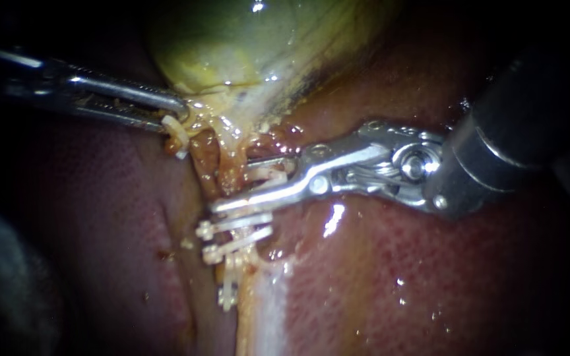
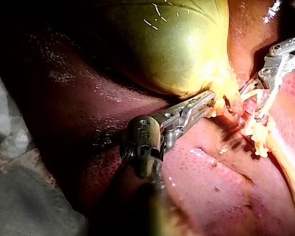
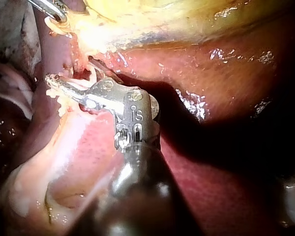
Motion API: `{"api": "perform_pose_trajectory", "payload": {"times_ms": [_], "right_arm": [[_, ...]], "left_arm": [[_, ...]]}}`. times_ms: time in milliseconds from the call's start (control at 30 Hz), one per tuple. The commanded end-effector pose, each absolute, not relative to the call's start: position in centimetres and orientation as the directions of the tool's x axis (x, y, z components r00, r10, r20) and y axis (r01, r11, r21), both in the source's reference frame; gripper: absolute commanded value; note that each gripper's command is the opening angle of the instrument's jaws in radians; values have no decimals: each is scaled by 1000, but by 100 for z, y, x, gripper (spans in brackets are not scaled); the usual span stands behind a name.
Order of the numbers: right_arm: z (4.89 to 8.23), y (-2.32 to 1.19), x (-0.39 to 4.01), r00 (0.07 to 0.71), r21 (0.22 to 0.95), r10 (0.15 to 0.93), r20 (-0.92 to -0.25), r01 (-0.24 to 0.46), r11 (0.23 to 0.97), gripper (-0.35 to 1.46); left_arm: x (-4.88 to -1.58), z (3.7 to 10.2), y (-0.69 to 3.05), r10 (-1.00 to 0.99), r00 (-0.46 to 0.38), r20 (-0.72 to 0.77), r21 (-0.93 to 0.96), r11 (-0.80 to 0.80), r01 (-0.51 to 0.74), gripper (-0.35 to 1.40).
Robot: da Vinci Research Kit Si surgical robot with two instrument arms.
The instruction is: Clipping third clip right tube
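Three clips (image 1: pixel 232 225) sit on the tube (image 1: pixel 229 168). Just above them, right instrument (image 1: pixel 233 184) jaws gape astride it. Seat fully across, square, clear of the clips, then squeeze. Beyond, left instrument (image 1: pixel 178 113) clamps the gallbladder (image 1: pixel 245 46) neck.

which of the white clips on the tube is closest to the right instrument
The uppermost clip in the row, lying just under the right instrument. The middle clip and the lowest clip sit farther from it.
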State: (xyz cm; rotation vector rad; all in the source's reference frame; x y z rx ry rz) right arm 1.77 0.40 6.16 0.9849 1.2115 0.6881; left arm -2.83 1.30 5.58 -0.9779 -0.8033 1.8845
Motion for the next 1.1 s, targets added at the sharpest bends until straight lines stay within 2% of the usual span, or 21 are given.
{"api": "perform_pose_trajectory", "payload": {"times_ms": [33,467,1100], "right_arm": [[617,41,178,239,897,866,-439,61,438,50],[621,46,183,218,897,872,-437,30,442,49],[602,34,208,138,904,893,-428,84,420,49]], "left_arm": [[-283,558,130,886,-339,-317,-813,-438,-385,-35],[-283,558,130,886,-339,-317,-813,-438,-385,-35],[-283,557,130,886,-338,-317,-813,-437,-385,-35]]}}
